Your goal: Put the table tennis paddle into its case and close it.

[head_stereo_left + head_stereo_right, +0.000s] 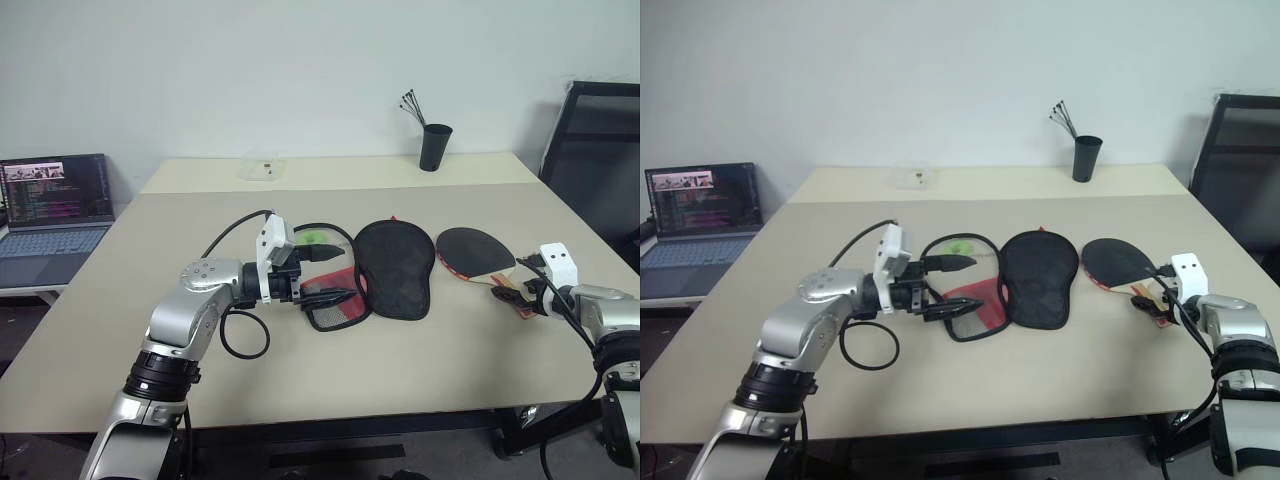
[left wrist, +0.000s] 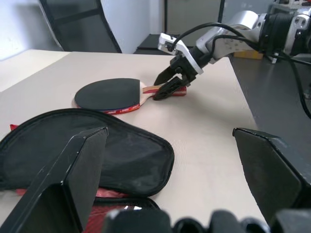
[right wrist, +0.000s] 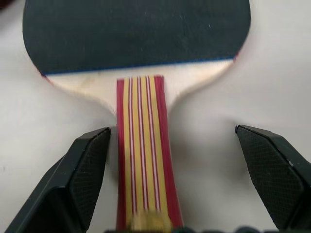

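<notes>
We see table tennis paddle (image 1: 474, 250) flat on counter (image 1: 420, 370), right of case (image 1: 395, 268). Right pincer (image 3: 172, 160) gaping astride handle, off-centre: closing may skew paddle. Left pincer (image 1: 328, 275) gaping at case.

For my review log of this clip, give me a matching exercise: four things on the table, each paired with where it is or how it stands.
Things:
1. paddle
2. case
3. cup
4. right gripper

States:
A. at the table's far edge, holding thin sticks
B. open, either side of the striped handle
C. lying open at mid-table
D. flat on the table, black face up

Pairs: 1-D, 2-C, 3-A, 4-B
</notes>
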`<act>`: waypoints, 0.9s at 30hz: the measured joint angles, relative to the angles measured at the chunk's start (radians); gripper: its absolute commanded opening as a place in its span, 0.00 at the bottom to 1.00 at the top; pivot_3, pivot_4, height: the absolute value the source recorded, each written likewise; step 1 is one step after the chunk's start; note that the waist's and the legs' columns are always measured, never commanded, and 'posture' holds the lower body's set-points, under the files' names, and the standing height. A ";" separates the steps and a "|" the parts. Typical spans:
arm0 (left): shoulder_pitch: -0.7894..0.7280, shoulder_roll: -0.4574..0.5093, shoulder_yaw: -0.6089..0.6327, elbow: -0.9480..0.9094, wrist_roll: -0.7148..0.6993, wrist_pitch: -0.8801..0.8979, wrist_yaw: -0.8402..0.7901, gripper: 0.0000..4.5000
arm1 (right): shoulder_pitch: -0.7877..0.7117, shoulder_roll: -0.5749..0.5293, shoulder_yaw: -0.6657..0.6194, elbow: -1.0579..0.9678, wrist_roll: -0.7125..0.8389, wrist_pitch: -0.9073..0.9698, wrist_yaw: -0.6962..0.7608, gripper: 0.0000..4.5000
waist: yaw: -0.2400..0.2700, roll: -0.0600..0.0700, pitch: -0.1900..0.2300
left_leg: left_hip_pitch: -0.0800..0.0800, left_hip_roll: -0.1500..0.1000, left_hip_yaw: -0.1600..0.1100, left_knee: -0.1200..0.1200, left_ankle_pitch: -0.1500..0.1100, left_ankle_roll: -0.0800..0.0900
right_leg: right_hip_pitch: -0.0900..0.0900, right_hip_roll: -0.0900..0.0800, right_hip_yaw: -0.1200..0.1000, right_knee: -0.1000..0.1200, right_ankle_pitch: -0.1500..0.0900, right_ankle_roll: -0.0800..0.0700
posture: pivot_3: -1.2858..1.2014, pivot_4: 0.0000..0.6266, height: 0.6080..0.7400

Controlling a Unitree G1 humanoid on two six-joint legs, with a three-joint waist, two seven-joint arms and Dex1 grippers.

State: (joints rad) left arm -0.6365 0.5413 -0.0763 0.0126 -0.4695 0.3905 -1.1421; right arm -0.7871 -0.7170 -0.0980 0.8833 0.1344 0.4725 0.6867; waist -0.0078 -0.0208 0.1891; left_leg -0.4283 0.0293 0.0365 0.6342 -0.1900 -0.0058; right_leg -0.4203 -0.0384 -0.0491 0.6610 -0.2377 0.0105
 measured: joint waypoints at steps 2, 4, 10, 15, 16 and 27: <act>0.003 0.000 0.000 0.002 0.004 -0.011 -0.005 1.00 | -0.022 0.014 0.002 0.034 -0.013 -0.026 -0.001 0.99 | -0.001 0.000 0.000 | 0.002 0.000 0.001 0.000 0.000 0.000 | 0.000 0.000 0.003 0.001 0.000 0.000 | 0.52 0.24 1.00; 0.009 0.001 0.001 0.003 0.007 -0.020 -0.005 1.00 | -0.035 0.025 0.005 0.056 -0.027 -0.050 -0.004 0.99 | -0.001 0.000 0.000 | 0.003 0.000 0.002 0.000 0.000 0.000 | 0.000 0.000 0.005 0.001 0.000 0.000 | 0.52 0.24 1.00; 0.045 0.004 0.003 0.005 0.014 -0.035 -0.004 1.00 | -0.064 0.055 0.017 0.085 -0.056 -0.087 -0.016 0.71 | -0.004 0.000 0.000 | 0.006 0.000 0.004 0.000 0.000 0.000 | 0.001 0.000 0.008 0.002 0.001 0.000 | 0.52 0.24 1.00; 0.074 0.009 0.005 0.006 0.022 -0.056 -0.003 1.00 | -0.067 0.075 0.023 0.085 -0.073 -0.084 -0.021 0.35 | -0.005 -0.002 -0.001 | 0.012 0.000 0.005 0.000 0.000 0.000 | 0.006 0.000 0.010 0.001 0.002 0.000 | 0.52 0.24 1.00; 0.081 0.014 0.005 0.006 0.024 -0.058 -0.003 1.00 | -0.067 0.079 0.022 0.084 -0.074 -0.082 -0.025 0.30 | -0.007 -0.002 -0.001 | 0.013 0.000 0.005 0.000 0.000 0.000 | 0.007 0.000 0.010 0.001 0.002 0.000 | 0.52 0.24 1.00; 0.166 0.054 0.045 -0.070 0.016 -0.021 0.047 1.00 | -0.010 0.080 -0.036 -0.119 -0.023 0.103 -0.083 0.25 | -0.006 -0.002 -0.001 | 0.010 0.002 0.005 -0.004 0.000 0.000 | 0.004 -0.002 0.012 0.000 0.002 0.001 | 0.52 0.24 1.00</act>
State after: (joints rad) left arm -0.4709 0.5953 -0.0310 -0.0579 -0.4540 0.3694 -1.0949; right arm -0.7969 -0.6371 -0.1342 0.7644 0.1114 0.5755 0.6035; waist -0.0134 -0.0226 0.1880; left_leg -0.4186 0.0309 0.0416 0.6306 -0.1902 -0.0057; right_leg -0.4161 -0.0399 -0.0373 0.6605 -0.2360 0.0110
